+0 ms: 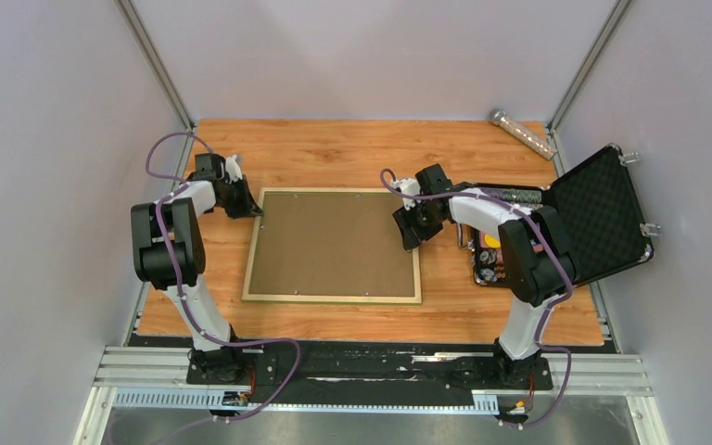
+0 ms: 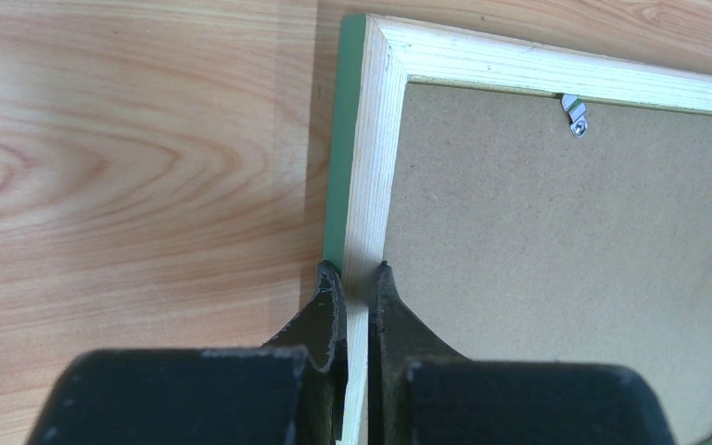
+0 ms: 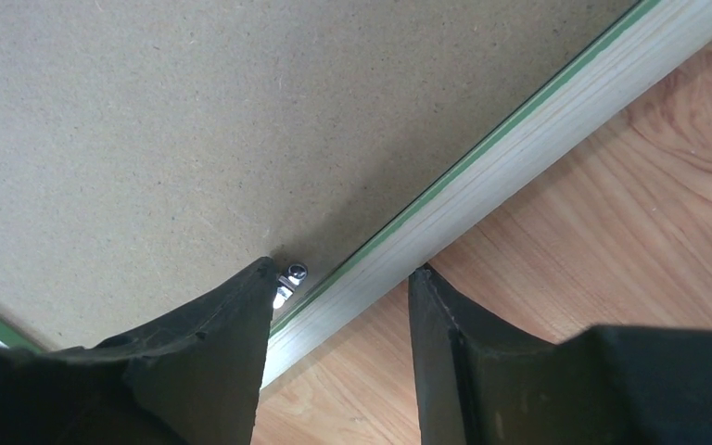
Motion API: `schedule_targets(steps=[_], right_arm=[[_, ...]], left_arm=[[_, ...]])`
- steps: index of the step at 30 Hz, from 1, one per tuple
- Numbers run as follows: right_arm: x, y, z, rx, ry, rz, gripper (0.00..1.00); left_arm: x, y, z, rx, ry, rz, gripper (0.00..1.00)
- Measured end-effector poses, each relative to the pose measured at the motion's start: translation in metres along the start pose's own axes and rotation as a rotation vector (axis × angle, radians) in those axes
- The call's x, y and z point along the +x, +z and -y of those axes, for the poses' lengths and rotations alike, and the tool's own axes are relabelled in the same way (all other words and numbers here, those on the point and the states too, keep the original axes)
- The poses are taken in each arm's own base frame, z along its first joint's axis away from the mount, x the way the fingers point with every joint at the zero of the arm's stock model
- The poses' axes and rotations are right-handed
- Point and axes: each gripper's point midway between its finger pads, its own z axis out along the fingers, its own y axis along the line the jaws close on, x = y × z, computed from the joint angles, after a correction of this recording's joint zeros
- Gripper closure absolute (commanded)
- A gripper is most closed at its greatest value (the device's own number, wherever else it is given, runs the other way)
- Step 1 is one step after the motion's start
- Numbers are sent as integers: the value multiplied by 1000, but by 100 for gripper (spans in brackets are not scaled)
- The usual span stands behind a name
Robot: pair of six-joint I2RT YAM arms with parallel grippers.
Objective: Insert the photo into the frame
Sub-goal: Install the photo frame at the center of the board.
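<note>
A: What is taking up the table (image 1: 334, 148)?

B: The frame (image 1: 334, 299) is lying flat at mid-table with its pale wood back facing up. Its green front is showing only as a thin edge strip. A brown board (image 1: 334, 243) is sitting inside the rails and filling the opening. An open black case (image 1: 603, 218) is sitting at the right edge, just beside the right arm.

A: Left gripper (image 2: 357, 271)?

B: It is clenching the frame's left rail near the far-left corner. One jaw is pressing the outer green edge, and the other is pressing the inner side by the board.

A: Right gripper (image 3: 343, 269)?

B: Released. Its jaws are standing apart and straddling the right rail, one over the board and one over the table. I cannot tell whether the tips are touching down.

A: Small parts?

B: A metal clip (image 3: 289, 278) is sitting on the board just beside the right gripper's inner jaw. Another clip (image 2: 574, 113) is showing under the far rail in the left wrist view.
</note>
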Motion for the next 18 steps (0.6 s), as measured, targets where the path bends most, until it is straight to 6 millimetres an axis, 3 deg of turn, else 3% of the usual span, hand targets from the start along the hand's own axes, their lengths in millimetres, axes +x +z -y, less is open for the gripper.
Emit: schedule_targets(steps=[18], right_arm=[[6,-6,0,-22,-106,-37,82]], left_arm=[[0,0,0,1,0,0,100]])
